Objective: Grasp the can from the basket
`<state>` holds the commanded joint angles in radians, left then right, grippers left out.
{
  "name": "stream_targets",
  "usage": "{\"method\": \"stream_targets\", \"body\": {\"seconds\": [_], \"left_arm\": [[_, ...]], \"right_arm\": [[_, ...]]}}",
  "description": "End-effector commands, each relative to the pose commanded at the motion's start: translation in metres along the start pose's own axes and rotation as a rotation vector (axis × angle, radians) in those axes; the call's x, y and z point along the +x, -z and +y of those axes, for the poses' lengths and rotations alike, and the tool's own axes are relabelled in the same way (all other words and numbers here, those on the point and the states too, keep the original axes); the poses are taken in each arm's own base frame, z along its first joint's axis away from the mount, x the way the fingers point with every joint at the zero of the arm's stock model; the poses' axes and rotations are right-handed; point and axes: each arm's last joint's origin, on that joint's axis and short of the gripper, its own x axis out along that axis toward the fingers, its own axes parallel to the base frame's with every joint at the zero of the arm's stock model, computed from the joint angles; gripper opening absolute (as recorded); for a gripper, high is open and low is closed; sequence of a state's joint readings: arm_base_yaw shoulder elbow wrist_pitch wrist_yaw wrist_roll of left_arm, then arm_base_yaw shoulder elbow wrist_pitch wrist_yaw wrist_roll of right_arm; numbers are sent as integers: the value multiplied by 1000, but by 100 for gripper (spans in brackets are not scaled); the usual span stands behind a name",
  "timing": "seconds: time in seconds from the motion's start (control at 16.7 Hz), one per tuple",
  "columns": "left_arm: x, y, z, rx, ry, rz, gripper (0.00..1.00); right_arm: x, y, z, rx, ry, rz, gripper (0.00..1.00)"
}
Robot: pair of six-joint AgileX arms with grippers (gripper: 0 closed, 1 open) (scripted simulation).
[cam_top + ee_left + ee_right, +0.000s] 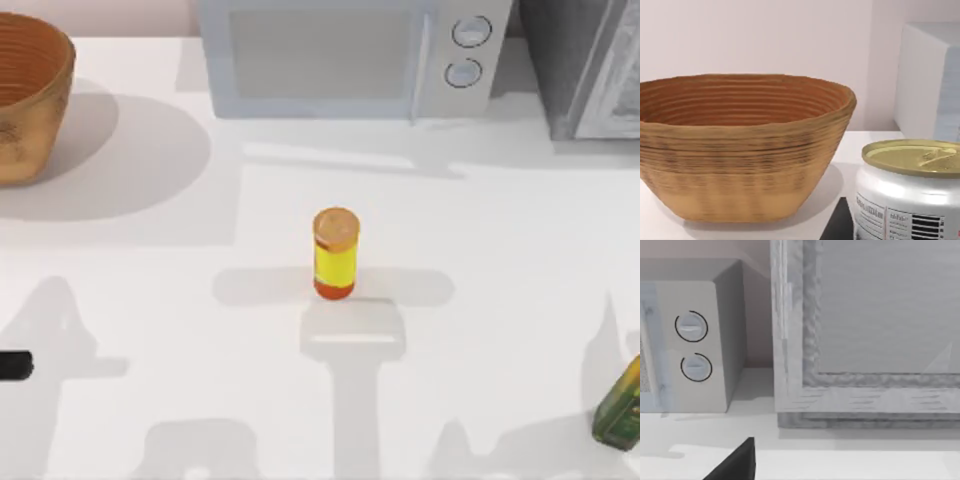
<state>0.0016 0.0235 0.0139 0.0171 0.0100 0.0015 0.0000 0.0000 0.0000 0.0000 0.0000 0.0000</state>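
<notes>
- Though cut off at the top view's left edge, plainly a basket (25, 110): tan-brown woven outside, orange-brown ribbed inside, upright on the white counter (480, 240) at its far left corner, with a broad soft shadow to its right.
- In the left wrist view, the same basket (740, 165) in front of a pale pinkish wall, nothing to be made out inside it from this low angle.
- Low at the left edge of the top view, a short black piece of the left hand (14, 366), well apart from the basket; clenched or released, cannot tell.
- Close to the left wrist camera, the can (907, 200): outside the basket and beside it, upright, dull gold lid with a pull tab, silvery-white side. Printed label with a barcode and lines of small text, too fine to read; base cut off, so standing or lifted cannot be told.
- At mid-counter, a yellow bottle (335, 255) with an orange cap, upright and alone.
- Behind it against the wall, a pale grey microwave (345, 55) with two round dials, no lettering legible.
- At the far right rear, a grey textured appliance (585, 65), cropped by the frame.
- At the lower right edge, a green-and-yellow box (622, 405), tilted and half cut off; print unreadable.
- In the right wrist view, a black tip of the right hand (735, 466) above the counter, facing the microwave dials; grip state cannot be told.
</notes>
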Motion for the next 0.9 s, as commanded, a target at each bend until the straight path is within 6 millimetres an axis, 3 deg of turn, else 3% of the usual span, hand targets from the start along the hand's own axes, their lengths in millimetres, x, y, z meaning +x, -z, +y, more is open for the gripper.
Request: {"method": "stream_targets", "body": {"seconds": [0.42,0.9], "left_arm": [[20,-56,-8,-4,200,-110,0],[75,-103,-20,21,473,-189,0]], "right_arm": [[0,0,0,0,0,0,100],[0,0,0,0,0,0,100]]}}
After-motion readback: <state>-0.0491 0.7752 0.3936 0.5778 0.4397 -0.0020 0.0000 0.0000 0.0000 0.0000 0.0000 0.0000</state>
